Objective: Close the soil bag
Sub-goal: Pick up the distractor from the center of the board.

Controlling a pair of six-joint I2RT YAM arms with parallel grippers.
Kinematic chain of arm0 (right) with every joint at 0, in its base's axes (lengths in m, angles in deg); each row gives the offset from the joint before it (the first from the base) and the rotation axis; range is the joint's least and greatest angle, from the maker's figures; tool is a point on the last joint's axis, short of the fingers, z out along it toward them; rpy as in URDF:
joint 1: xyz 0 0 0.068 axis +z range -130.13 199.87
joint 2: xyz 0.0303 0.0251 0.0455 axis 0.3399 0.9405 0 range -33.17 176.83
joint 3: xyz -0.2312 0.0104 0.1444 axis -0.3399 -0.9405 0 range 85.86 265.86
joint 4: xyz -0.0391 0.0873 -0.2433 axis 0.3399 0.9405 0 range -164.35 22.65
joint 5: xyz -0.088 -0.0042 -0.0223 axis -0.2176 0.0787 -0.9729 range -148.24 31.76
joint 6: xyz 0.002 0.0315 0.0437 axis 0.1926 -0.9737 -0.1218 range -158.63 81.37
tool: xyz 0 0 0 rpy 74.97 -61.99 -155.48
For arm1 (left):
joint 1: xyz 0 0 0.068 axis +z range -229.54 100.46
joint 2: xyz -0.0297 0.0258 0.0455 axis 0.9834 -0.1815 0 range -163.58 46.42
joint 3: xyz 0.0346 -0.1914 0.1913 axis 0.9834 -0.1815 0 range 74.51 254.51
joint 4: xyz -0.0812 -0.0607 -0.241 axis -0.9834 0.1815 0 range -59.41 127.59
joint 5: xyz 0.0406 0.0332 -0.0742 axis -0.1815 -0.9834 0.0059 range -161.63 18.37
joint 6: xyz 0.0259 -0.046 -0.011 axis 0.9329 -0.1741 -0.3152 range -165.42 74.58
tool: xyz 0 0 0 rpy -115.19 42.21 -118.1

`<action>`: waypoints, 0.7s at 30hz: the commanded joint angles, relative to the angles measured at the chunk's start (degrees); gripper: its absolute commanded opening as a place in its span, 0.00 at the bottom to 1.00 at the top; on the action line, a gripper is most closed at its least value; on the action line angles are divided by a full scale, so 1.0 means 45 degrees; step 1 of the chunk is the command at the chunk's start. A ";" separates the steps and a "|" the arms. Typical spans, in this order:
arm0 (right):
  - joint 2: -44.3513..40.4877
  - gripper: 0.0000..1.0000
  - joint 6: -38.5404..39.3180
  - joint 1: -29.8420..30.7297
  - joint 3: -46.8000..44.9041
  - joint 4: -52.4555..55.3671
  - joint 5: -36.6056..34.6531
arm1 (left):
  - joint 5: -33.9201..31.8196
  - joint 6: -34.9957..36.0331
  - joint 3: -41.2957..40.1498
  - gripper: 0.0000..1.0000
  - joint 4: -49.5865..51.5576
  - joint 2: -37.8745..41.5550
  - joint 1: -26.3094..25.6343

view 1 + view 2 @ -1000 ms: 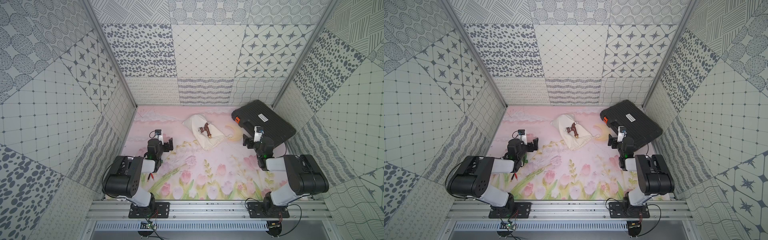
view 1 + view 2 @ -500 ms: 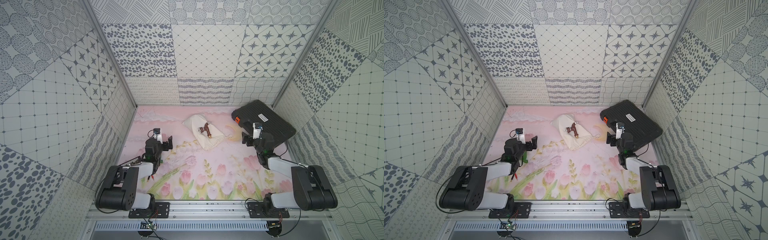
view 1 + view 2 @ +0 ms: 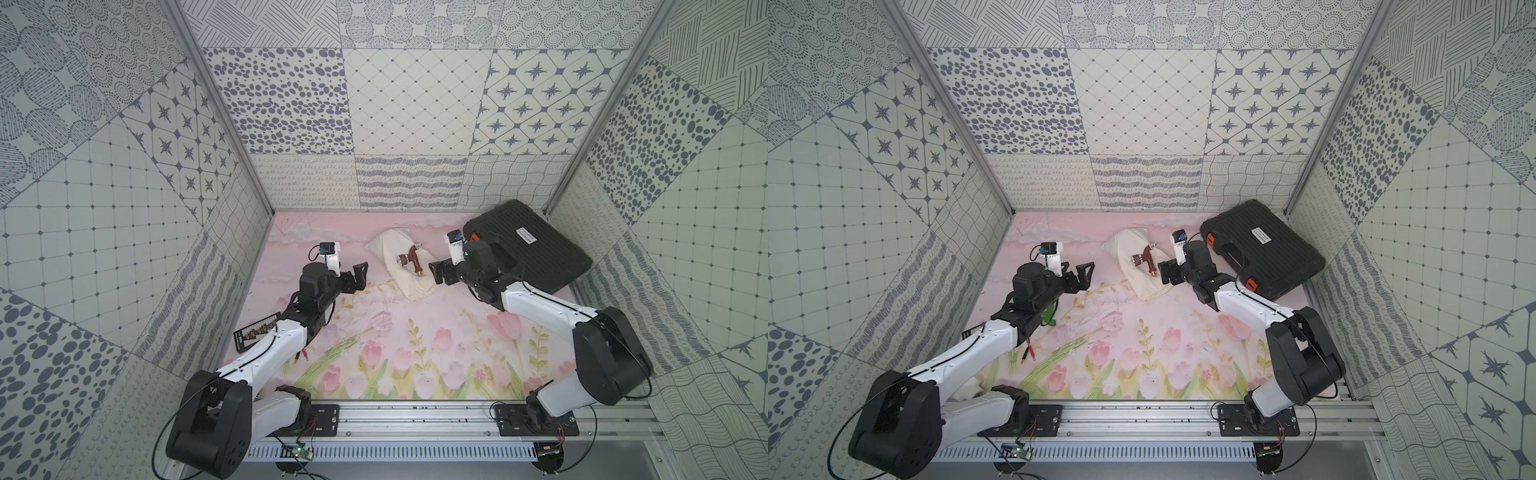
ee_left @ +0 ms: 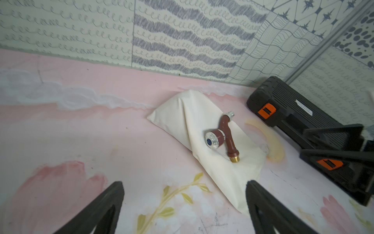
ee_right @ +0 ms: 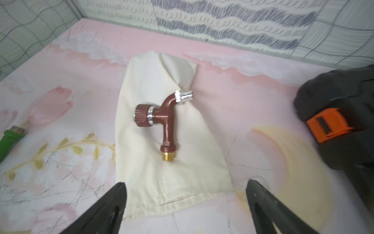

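Both wide open, empty; in a top view soil bag (image 3: 390,250) lies 3 o'clock of left gripper (image 3: 354,279), 9 o'clock of right gripper (image 3: 440,275).

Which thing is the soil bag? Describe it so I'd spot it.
At the far end of the pink flowered table, beside the black ribbed case, lies the soil bag. It is a soft cream cloth pouch, the only thing with a brown tap on it.

Bright, even, diffuse light fills both top views; shadows beside the soil bag (image 3: 413,286) are faint. Wrist views are softer: the black case (image 5: 340,89) near the soil bag smears, and frame edges blur.
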 commanded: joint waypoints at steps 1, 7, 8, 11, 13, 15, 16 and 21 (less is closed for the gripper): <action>0.1245 0.97 -0.0316 0.0730 0.0965 0.0575 -0.0351 | 0.1030 -0.1971 0.0256 0.98 0.2072 -0.0978 -0.1324; 0.3517 0.81 -0.0745 0.0965 0.2759 0.0957 -0.0360 | 0.1626 -0.2967 0.0240 0.98 0.1002 -0.2356 -0.1775; 0.3883 0.78 -0.0835 0.0963 0.3000 0.0971 -0.0407 | 0.1726 -0.3062 0.0340 0.98 0.0937 -0.2555 -0.1809; 0.4661 0.67 -0.1047 0.0937 0.3638 0.0972 -0.0752 | 0.1853 -0.3222 0.0579 0.98 0.0891 -0.2911 -0.1856; 0.5108 0.61 -0.1109 0.0914 0.4027 0.1001 -0.0933 | 0.1861 -0.3269 0.0640 0.98 0.0843 -0.3056 -0.1861; 0.5554 0.56 -0.1250 0.0818 0.4503 0.1083 -0.1299 | 0.1826 -0.3261 0.0723 0.98 0.0904 -0.3189 -0.1862; 0.5690 0.54 -0.1355 0.0791 0.4709 0.1113 -0.1538 | 0.1788 -0.3269 0.0739 0.98 0.0930 -0.3252 -0.1861; 0.6468 0.47 -0.1474 0.0678 0.5643 0.1165 -0.1696 | 0.1649 -0.3329 0.0855 0.98 0.0928 -0.3490 -0.1861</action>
